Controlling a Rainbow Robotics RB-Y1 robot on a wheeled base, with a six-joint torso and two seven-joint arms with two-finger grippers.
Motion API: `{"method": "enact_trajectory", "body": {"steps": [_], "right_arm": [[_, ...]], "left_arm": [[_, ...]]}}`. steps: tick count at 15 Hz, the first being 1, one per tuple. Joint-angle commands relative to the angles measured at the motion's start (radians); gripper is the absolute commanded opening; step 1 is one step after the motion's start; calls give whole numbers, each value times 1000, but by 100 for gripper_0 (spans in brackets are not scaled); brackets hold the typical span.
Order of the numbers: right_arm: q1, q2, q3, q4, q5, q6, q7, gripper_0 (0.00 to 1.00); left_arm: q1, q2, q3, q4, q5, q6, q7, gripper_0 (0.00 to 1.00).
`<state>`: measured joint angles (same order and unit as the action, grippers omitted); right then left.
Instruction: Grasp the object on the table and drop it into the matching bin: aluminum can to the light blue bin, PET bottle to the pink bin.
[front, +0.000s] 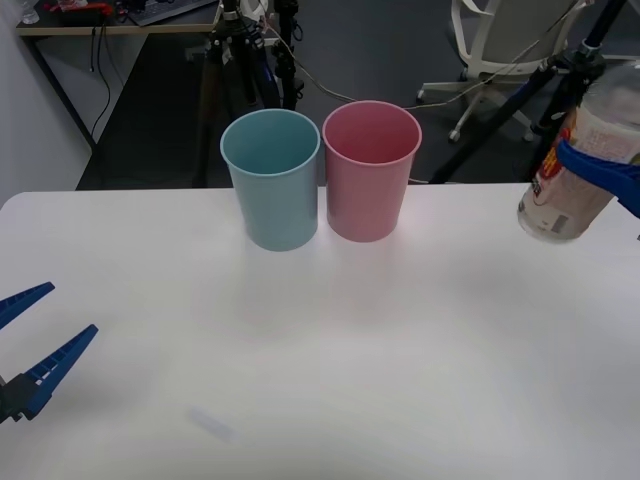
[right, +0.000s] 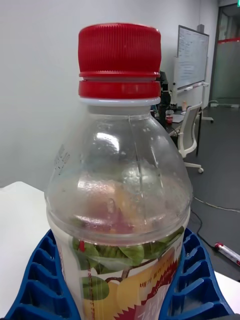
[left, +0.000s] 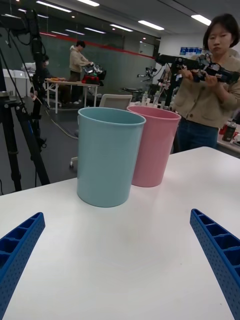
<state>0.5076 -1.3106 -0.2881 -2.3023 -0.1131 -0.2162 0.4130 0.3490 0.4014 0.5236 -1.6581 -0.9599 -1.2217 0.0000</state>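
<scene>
Blue right end effector (front: 600, 165) pinching PET bottle (front: 580, 160) aloft, left end effector (front: 35, 340) spread above table (front: 400, 350).

Light blue bin (front: 271, 178) touches pink bin (front: 370, 170); surrounding table (front: 330, 340) bare.

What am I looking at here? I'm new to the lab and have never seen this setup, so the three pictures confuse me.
It is a two-armed robot sorting recyclables at a white table. The wide picture looks down from above its arms; the two tall pictures come from cameras on its wrists. On the table stand a light blue bin and a pink bin, side by side. The right hand, raised off to the right of the bins, grips a clear PET bottle with a red cap; its blue ribbed fingers hug the label. The left hand waits open, well above the table's left side.
</scene>
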Motion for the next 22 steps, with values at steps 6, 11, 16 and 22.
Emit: {"method": "enact_trajectory", "body": {"steps": [6, 11, 16, 22], "right_arm": [[-465, -133, 296, 78, -188, 175, 0, 0], [-969, -75, 710, 281, -197, 242, 0, 0], [-1268, 88, 946, 486, -197, 299, 12, 0], [-1341, 312, 965, 643, -71, 377, 27, 0]], "left_arm": [[0, 0, 0, 0, 0, 0, 0, 100], [0, 0, 0, 0, 0, 0, 0, 100], [0, 0, 0, 0, 0, 0, 0, 100], [0, 0, 0, 0, 0, 0, 0, 100]]}}
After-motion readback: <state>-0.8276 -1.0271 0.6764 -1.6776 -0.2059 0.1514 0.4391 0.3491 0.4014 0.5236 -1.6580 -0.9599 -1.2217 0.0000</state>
